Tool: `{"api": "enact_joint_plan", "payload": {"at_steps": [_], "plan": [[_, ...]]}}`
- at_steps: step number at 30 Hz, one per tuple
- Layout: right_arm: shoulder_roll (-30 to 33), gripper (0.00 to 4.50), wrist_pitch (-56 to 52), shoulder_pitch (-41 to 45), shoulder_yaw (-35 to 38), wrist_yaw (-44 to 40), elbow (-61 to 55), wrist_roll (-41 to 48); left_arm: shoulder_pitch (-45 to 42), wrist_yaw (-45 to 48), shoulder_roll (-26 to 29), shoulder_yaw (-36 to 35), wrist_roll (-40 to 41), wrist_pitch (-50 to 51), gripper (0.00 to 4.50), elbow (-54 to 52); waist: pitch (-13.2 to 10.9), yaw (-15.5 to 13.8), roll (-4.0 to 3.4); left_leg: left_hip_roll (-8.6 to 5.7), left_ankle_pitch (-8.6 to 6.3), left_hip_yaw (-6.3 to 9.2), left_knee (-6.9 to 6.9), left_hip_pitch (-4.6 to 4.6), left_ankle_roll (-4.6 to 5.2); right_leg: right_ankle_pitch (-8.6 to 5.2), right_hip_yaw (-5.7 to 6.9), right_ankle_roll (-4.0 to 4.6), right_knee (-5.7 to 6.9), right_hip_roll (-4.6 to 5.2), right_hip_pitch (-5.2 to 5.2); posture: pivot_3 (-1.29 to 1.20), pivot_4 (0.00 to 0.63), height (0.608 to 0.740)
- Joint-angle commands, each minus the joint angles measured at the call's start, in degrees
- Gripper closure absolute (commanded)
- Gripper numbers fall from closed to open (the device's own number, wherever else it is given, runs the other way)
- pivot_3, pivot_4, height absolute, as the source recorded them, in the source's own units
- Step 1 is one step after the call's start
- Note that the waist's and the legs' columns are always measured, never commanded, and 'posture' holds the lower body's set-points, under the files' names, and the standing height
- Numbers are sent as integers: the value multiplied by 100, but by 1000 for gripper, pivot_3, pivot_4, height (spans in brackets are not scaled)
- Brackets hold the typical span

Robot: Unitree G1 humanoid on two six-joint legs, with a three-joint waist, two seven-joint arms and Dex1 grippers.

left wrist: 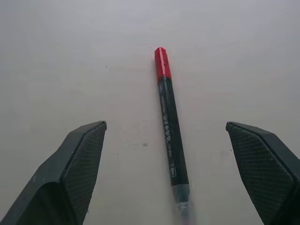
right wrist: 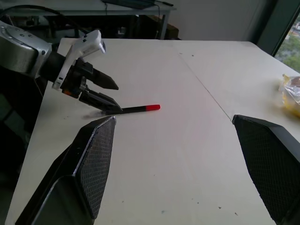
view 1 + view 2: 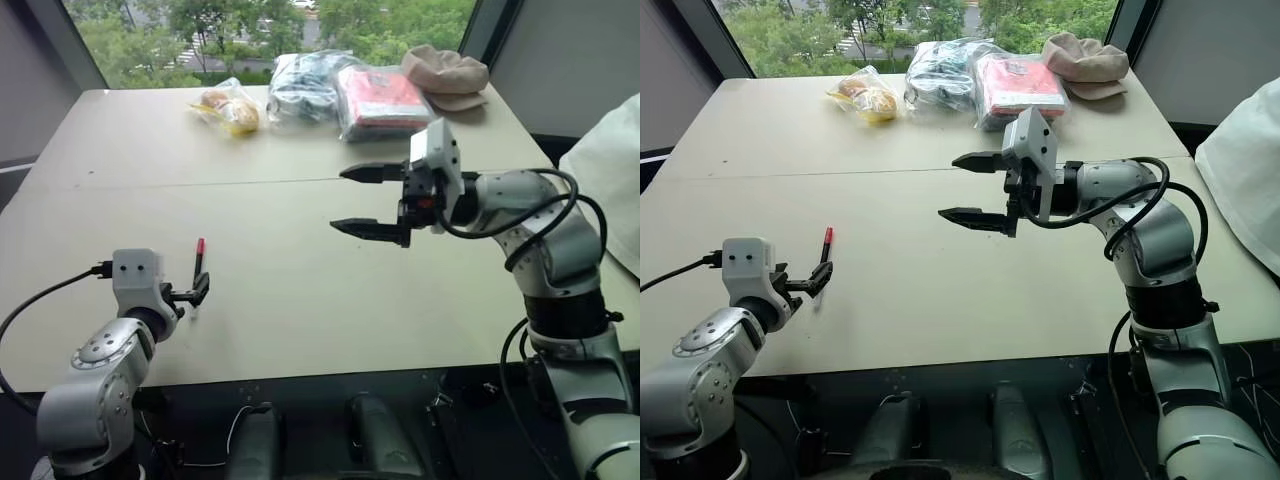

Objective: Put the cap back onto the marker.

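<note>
Pale counter (image 3: 300,300) holds the capped marker (image 1: 171,122), lying loose between the left gripper's (image 1: 176,154) wide fingers; light, stiff, likely slippery, best pinched mid-barrel. Right gripper (image 3: 365,200) spread, empty

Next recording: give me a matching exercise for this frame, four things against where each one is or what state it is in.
Things:
1. marker
2. left gripper
3. right gripper
4. red packet

Places or states:
A. raised above the middle of the table, fingers spread, nothing between them
B. at the far edge of the table, wrapped in clear plastic
C. lying flat on the table, red cap on its end
D. open, low at the near edge, at the marker's dark end

Pairs: 1-C, 2-D, 3-A, 4-B
</note>
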State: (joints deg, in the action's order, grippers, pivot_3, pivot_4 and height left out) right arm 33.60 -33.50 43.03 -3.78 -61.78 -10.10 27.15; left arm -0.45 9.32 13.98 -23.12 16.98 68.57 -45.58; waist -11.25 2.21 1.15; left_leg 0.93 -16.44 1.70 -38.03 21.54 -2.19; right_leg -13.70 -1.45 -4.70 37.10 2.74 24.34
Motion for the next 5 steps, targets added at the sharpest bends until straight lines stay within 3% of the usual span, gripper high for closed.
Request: {"api": "enact_joint_plan", "payload": {"at_steps": [1, 5], "plan": [[48, 375, 132, 188, 32, -92, 37, 36, 131, -169, -136, -16, 68, 162, 69, -723, 0, 4, 0, 0, 0, 0, 0, 0, 0, 0, 0, 0, 0, 0, 0, 0, 150, 740], [17, 375, 279, 273, -38, -221, 268, -8, 210, -348, -309, -18, 57, 394, 69, -1145, 0, 1, 0, 0, 0, 1, 0, -1, 0, 0, 0, 0, 1, -3, 0, 0, 150, 740]]}}
